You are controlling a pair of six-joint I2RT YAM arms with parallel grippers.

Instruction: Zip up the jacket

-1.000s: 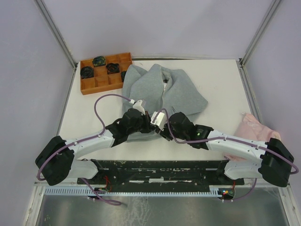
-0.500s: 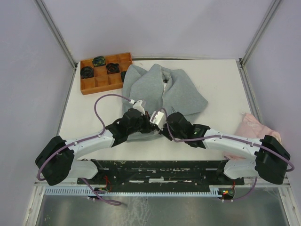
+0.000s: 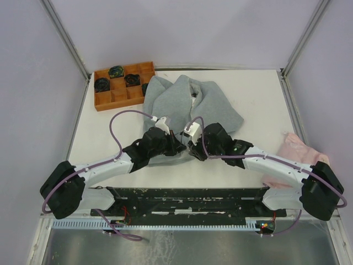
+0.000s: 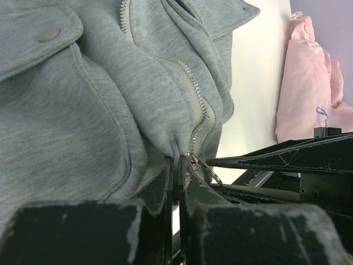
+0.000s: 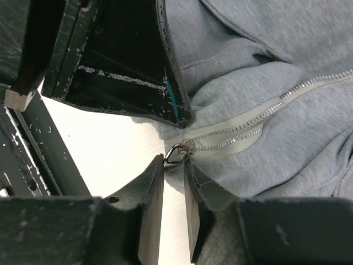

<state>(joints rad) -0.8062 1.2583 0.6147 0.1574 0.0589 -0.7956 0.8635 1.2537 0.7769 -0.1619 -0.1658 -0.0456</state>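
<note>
Well, we see the white table (image 3: 259,99) first, with the jacket (image 3: 209,105) lying at its middle and far part, hood away from us and hem toward the arms. An orange tray (image 3: 105,103) with dark round items (image 3: 102,84) in some compartments touches the jacket's far-left edge. A pale pink cloth (image 4: 306,83) lies at the table's right edge, well apart; its blue writing (image 4: 322,113) is too partial for us to read.

The left gripper (image 4: 176,163) is pinched tight on the jacket's hem, just left of the zipper (image 4: 193,88) base. The right gripper (image 5: 174,161) has its jaws narrowly parted, table showing between them, with the metal zipper pull (image 5: 177,150) at their tips. A grey snap button (image 4: 48,35) sits on a pocket flap.
</note>
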